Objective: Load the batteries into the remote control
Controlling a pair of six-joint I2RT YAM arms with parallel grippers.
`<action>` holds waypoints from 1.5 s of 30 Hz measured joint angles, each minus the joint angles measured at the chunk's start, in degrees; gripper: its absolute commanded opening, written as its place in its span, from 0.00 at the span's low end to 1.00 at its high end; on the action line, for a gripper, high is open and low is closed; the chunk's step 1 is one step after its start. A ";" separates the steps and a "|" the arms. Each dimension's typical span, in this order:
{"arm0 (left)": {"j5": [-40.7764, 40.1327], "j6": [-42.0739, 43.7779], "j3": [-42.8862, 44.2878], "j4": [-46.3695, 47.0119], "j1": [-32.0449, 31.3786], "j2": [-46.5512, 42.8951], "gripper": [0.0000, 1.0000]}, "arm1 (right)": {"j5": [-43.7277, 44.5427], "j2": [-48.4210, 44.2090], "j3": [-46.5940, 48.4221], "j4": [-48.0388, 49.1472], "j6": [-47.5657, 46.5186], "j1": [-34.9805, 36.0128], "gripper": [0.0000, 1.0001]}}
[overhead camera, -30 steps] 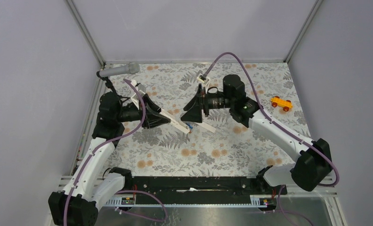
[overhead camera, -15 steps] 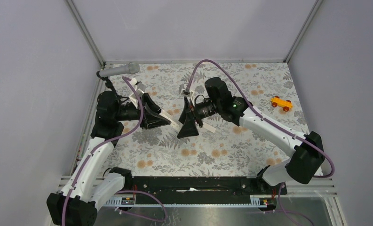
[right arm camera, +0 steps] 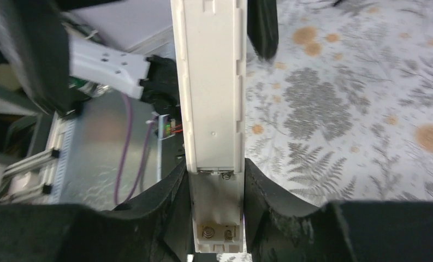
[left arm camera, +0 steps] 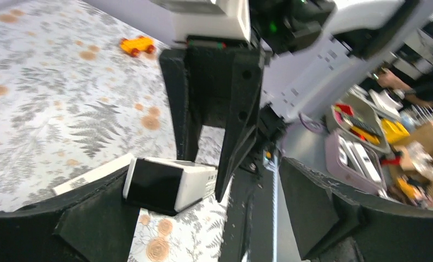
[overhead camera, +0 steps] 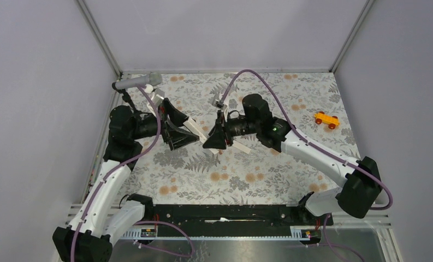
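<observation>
The remote control (overhead camera: pixel 196 130) is a long white bar held well above the mat between my two grippers. My right gripper (overhead camera: pixel 209 141) is shut on its slot end. In the right wrist view the remote control (right arm camera: pixel 211 98) runs up out of the right gripper (right arm camera: pixel 217 183), and the open battery slot (right arm camera: pixel 216 207) shows bare springs. My left gripper (overhead camera: pixel 190 129) stands open around the other end. In the left wrist view that dark-faced end of the remote control (left arm camera: pixel 170 184) lies by the left finger, and the left gripper (left arm camera: pixel 206 210) does not press on it. The batteries are hidden.
The separate white cover (overhead camera: pixel 241 146) lies on the floral mat (overhead camera: pixel 247 174) just right of the right gripper. A grey microphone (overhead camera: pixel 138 82) on a black tripod stands at the back left, behind the left arm. An orange toy car (overhead camera: pixel 326 119) sits at the right.
The left gripper has opened and let go of the remote. The right gripper has swung in from the right and closed on the remote's slot end.
</observation>
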 measured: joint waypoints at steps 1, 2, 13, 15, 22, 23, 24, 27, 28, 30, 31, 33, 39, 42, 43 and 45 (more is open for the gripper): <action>-2.01 -0.09 0.11 -0.33 0.00 -0.35 0.99 | 2.21 -0.79 -1.40 0.96 0.50 0.02 0.17; -4.81 -0.61 0.09 -0.87 0.00 -0.92 0.99 | 4.79 -1.70 -2.99 2.10 0.83 0.04 0.17; -38.66 -22.75 -10.49 -2.45 -0.37 -8.46 0.92 | 37.16 -2.71 -7.65 3.50 -1.22 7.32 0.11; -41.44 -24.81 -10.67 -4.07 -0.70 -7.96 0.95 | 41.55 -0.59 -5.92 2.60 -1.01 8.72 0.11; -45.77 -27.61 -10.05 -8.68 -1.92 -5.20 0.66 | 48.59 2.97 -3.13 1.31 -0.22 10.32 0.12; -45.81 -27.89 -9.66 -9.07 -2.38 -4.13 0.63 | 48.59 3.04 -3.02 1.25 -0.15 10.45 0.12; -45.83 -27.96 -9.29 -9.16 -2.93 -2.91 0.63 | 48.54 3.21 -2.69 0.98 -0.13 10.60 0.12; -45.88 -28.15 -8.94 -9.07 -4.20 -0.35 0.62 | 48.15 4.39 -0.76 -0.02 -0.15 11.06 0.12; -45.97 -28.13 -8.94 -9.09 -4.52 0.09 0.61 | 47.87 4.90 -0.04 -0.59 -0.13 11.15 0.12; -46.27 -28.11 -8.94 -9.07 -4.96 0.22 0.58 | 46.86 5.64 0.90 -1.22 -0.11 11.23 0.12; -46.38 -28.13 -8.92 -8.98 -5.07 0.20 0.53 | 46.45 5.92 1.29 -1.60 -0.07 11.28 0.12; -46.42 -28.57 -8.92 -8.57 -5.07 0.33 0.38 | 45.38 6.58 2.27 -2.60 0.11 11.30 0.12; -46.56 -31.01 -9.79 -5.25 -5.01 1.88 0.00 | 44.68 7.74 4.13 -5.03 1.03 11.19 0.34; -46.77 -31.26 -10.25 -5.25 -4.96 2.10 0.00 | 44.74 8.85 5.57 -7.04 1.70 11.17 0.82; -46.80 -31.28 -10.27 -5.22 -4.96 2.10 0.00 | 44.68 9.33 6.25 -7.58 2.64 11.21 0.88; -47.17 -30.40 -10.21 -5.55 -4.92 2.03 0.00 | 45.13 10.21 7.56 -8.94 4.35 11.28 0.90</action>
